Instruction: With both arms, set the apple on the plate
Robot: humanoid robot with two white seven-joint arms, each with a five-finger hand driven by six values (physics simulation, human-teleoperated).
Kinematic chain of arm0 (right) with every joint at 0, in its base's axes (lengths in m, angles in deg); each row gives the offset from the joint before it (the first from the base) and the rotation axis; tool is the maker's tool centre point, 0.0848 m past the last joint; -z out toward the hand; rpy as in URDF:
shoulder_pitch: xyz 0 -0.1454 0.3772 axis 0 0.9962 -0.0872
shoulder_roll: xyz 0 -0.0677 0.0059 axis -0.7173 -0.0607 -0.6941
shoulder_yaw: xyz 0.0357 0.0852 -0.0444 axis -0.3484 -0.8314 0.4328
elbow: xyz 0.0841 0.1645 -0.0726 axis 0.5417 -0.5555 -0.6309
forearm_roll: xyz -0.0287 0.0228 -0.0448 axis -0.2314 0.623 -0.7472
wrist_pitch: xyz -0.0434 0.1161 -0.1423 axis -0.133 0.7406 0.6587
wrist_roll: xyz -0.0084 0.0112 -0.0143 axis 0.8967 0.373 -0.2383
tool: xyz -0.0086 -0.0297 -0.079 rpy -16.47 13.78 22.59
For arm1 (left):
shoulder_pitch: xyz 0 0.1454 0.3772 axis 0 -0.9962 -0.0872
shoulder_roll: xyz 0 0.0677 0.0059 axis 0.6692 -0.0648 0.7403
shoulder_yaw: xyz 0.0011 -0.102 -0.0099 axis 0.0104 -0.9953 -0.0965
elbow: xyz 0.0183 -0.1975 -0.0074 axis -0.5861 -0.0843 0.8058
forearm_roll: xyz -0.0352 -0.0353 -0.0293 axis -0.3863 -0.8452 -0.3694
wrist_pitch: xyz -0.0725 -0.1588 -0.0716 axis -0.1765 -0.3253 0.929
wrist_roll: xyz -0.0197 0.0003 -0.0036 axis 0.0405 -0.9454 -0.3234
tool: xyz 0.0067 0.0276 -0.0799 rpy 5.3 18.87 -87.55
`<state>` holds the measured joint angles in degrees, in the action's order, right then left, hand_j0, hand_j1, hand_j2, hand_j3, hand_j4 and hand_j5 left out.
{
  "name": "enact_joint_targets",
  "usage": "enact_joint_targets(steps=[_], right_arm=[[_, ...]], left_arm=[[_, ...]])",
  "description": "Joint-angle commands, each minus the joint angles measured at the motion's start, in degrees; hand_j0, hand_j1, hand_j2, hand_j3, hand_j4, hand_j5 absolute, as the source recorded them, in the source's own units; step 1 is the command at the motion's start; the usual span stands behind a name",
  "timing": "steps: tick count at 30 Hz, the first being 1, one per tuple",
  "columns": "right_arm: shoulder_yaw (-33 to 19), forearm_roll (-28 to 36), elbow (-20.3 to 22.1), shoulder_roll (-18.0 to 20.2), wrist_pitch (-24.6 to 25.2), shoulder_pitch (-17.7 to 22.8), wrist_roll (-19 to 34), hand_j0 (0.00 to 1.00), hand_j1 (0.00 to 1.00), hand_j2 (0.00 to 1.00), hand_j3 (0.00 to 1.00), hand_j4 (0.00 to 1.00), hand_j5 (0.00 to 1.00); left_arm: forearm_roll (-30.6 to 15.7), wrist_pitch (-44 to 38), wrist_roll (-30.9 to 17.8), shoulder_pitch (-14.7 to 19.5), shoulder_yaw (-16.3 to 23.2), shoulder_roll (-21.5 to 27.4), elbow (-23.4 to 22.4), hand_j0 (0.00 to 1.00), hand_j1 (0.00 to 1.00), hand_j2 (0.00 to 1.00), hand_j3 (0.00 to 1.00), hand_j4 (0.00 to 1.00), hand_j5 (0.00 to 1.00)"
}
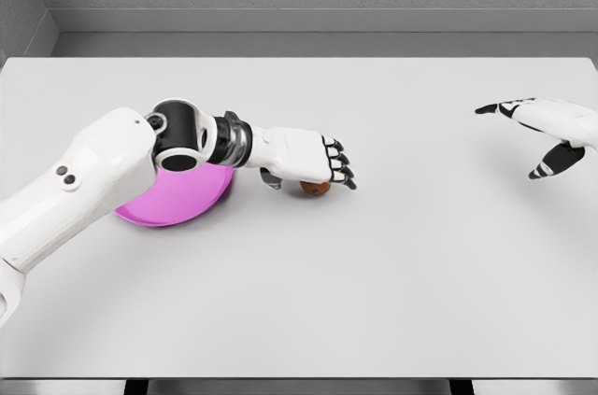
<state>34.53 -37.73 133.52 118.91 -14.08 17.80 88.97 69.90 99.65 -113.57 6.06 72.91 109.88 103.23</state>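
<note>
- We see a white table filling most of the head view, grey walls behind its far edge.
- Left arm comes in from the lower left and reaches across the left half of the table toward the middle.
- Left hand is held palm down, knuckles up, black-tipped fingers curled downward at the tips.
- The apple sits on the table right under that hand, at about the table's centre. Only a small red-brown sliver shows below the palm.
- The thumb looks to be down a little left of the apple and the fingers reach out past its right side, so we read this as a hand still open over the apple, about to grasp; contact is mostly hidden by the hand, so we're not certain.
- The apple appears to rest on the table surface, not lifted.
- The plate is pink, lying on the table toward the left edge, partly covered by the left forearm and wrist. It's just beside the apple, to its left, not touching as far as we can tell.
- The apple is not on the plate.
- Right hand shows at the right edge of the table, well apart from apple and plate.
- Its fingers are spread and relaxed, holding nothing; fingers point left, thumb angles down.
</note>
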Motion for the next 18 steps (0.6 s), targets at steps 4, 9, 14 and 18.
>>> enact_joint_targets(steps=[4,9,14,18], right_arm=[[0.03,0.07,0.81,0.06,-0.01,0.09,-0.01,1.00,1.00,1.00,1.00,1.00,1.00],[-2.70,0.15,0.90,0.06,-0.01,-0.09,-0.01,1.00,1.00,1.00,1.00,1.00,1.00],[-2.78,0.15,2.04,0.06,-0.01,0.00,-0.01,1.00,1.00,1.00,1.00,1.00,1.00],[-2.78,0.15,2.04,0.06,-0.01,0.00,-0.01,1.00,1.00,1.00,1.00,1.00,1.00]], left_arm=[[1.06,-0.12,-1.09,0.00,-0.06,-0.47,-0.36,0.90,0.90,0.90,0.90,0.90,0.90],[1.85,-0.12,-1.27,0.00,0.29,-0.82,-0.36,0.62,0.62,0.62,0.62,0.62,0.62],[1.85,-0.12,-1.53,0.09,0.29,-0.73,-0.36,0.52,0.52,0.52,0.52,0.52,0.52],[2.03,-0.12,-1.97,0.09,0.29,-0.73,-0.36,0.42,0.42,0.42,0.42,0.42,0.42]])
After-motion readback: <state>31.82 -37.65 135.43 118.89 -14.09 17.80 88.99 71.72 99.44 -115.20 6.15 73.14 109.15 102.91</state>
